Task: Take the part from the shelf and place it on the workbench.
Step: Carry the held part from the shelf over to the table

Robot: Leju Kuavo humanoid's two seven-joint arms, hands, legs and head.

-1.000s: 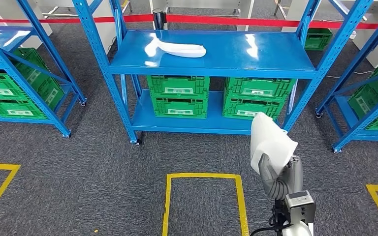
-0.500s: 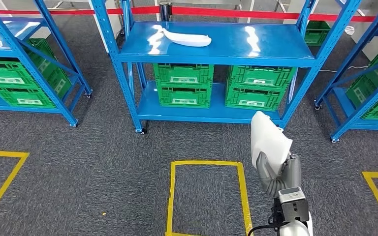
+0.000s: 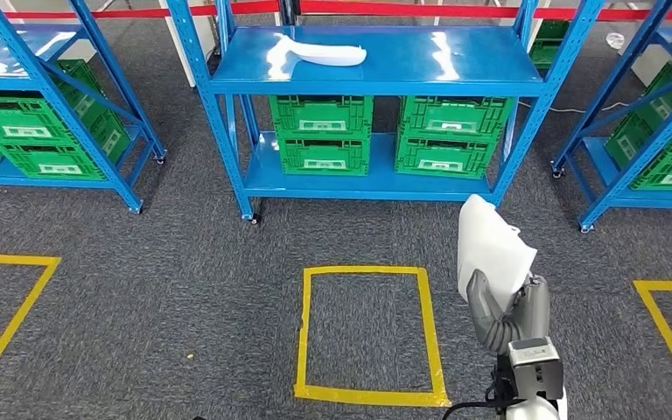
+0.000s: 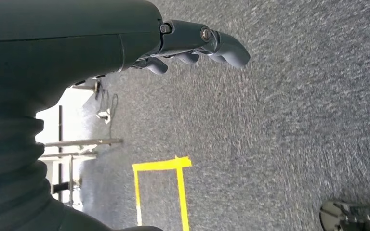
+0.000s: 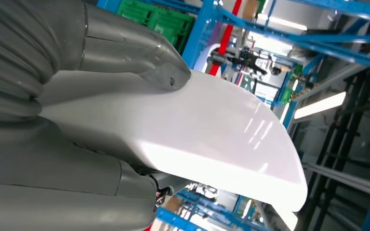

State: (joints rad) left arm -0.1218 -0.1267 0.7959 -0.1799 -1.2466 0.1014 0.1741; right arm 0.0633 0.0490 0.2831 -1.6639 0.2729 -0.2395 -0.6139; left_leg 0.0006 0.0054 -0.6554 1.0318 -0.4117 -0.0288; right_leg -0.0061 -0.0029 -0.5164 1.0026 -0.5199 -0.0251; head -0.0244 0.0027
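— What have you got in your right hand point(image 3: 503, 315)?

— The white part point(image 3: 488, 248). I grip it from below, thumb point(image 5: 139, 57) pressed on one face and the other fingers wrapped under the opposite face. It stands up above my hand, over the grey carpet point(image 3: 140, 289), just to the right of the yellow floor square point(image 3: 369, 332).

— How does it look?

— Smooth, glossy white, a thin curved shell with a rounded far edge. Light streaks shine on it in the right wrist view. One corner looks notched from the head view, though I can't make that out well.

— And your left hand point(image 4: 192, 45)?

— It holds nothing; the fingers point(image 4: 229, 48) are loosely extended over the carpet.

— Anything on the shelf?

— A second white part point(image 3: 319, 54) lies on the top board of the blue shelf point(image 3: 455, 79), left of middle. Green crates point(image 3: 319, 131) sit on the board below.
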